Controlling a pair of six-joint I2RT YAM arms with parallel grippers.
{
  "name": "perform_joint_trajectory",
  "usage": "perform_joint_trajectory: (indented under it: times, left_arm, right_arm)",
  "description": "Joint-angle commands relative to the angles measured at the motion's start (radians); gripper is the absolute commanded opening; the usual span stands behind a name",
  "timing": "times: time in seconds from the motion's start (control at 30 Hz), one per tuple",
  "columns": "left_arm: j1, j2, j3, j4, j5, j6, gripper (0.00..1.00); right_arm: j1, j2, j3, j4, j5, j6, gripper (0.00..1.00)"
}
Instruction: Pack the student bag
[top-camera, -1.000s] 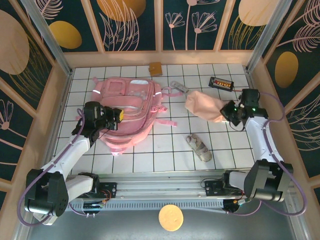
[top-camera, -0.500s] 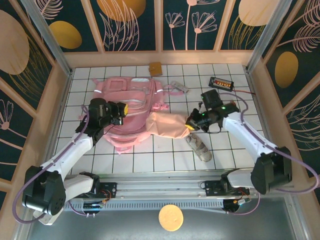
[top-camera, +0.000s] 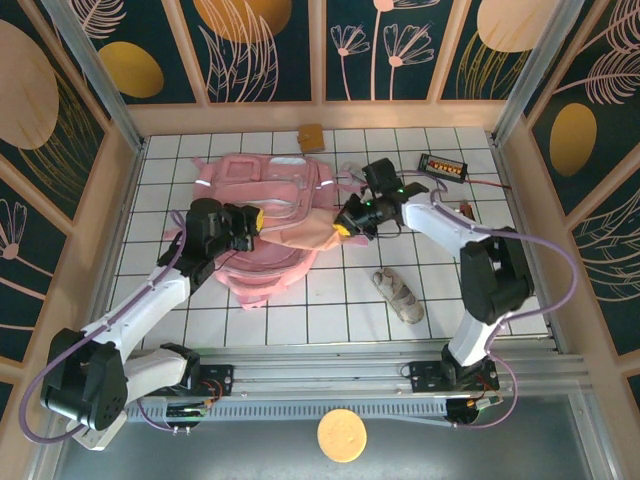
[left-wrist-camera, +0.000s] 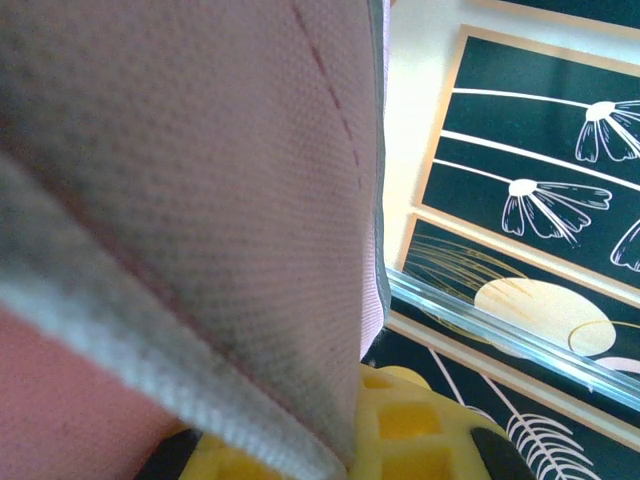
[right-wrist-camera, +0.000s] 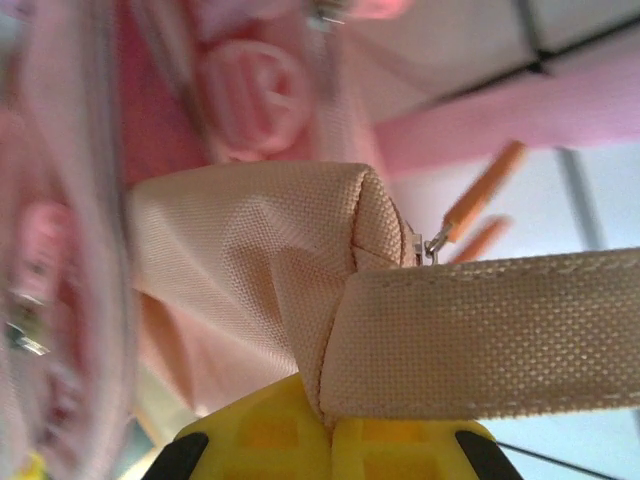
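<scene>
The student bag (top-camera: 245, 180) is a large pink backpack lying flat on the left of the tiled table. My left gripper (top-camera: 247, 228) is shut on a pink fabric edge with grey trim (left-wrist-camera: 180, 250) of the bag, pinched between its yellow fingers (left-wrist-camera: 400, 425). My right gripper (top-camera: 346, 222) is shut on the beige-pink pouch (top-camera: 298, 233), which hangs from it across the bag's right side. In the right wrist view the pouch (right-wrist-camera: 250, 250) and its webbing strap (right-wrist-camera: 490, 335) are clamped between the yellow fingers (right-wrist-camera: 260, 440), with the bag (right-wrist-camera: 90, 150) just behind.
A black device with orange buttons (top-camera: 443, 166) lies at the back right. A brown card (top-camera: 311, 137) rests by the back wall. A beige sandal (top-camera: 398, 296) sits front right. Wooden walls ring the table.
My right gripper has carried the pouch leftwards from the table's right side to over the bag. My left gripper has shifted a little to the right with the bag's edge.
</scene>
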Motion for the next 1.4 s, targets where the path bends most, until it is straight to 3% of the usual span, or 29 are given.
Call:
perform_joint_trajectory:
  times: [0.0,0.23,0.43,0.57,0.67,0.87,1.07,1.37]
  left_arm:
    - [-0.031,-0.015,0.040,0.173,0.004,-0.011,0.00]
    - [-0.053,0.032,0.085,0.235,-0.031,-0.051,0.00]
    - [-0.064,0.055,0.088,0.264,-0.024,-0.072,0.00]
    - [-0.067,0.050,0.047,0.301,-0.044,-0.106,0.00]
    - [-0.067,0.046,0.021,0.323,-0.056,-0.121,0.00]
    - [-0.067,0.034,-0.025,0.354,-0.091,-0.141,0.00]
    - [-0.067,0.016,-0.070,0.365,-0.109,-0.149,0.00]
    - [-0.066,-0.005,-0.120,0.373,-0.126,-0.160,0.00]
  right_arm:
    - [0.060,0.095,0.108,0.169,-0.034,0.138,0.00]
    - [0.136,0.237,0.099,0.626,-0.025,0.441,0.00]
    - [0.173,0.368,0.163,0.914,-0.027,0.535,0.00]
    - [0.192,0.436,0.197,1.067,-0.057,0.613,0.15]
    - [0.196,0.434,0.197,1.083,-0.091,0.607,0.26]
    - [0.192,0.311,0.125,0.857,-0.184,0.473,0.63]
    - [0.189,0.166,0.142,0.383,-0.190,0.131,0.65]
    - [0.200,0.028,0.153,-0.049,-0.157,-0.291,0.65]
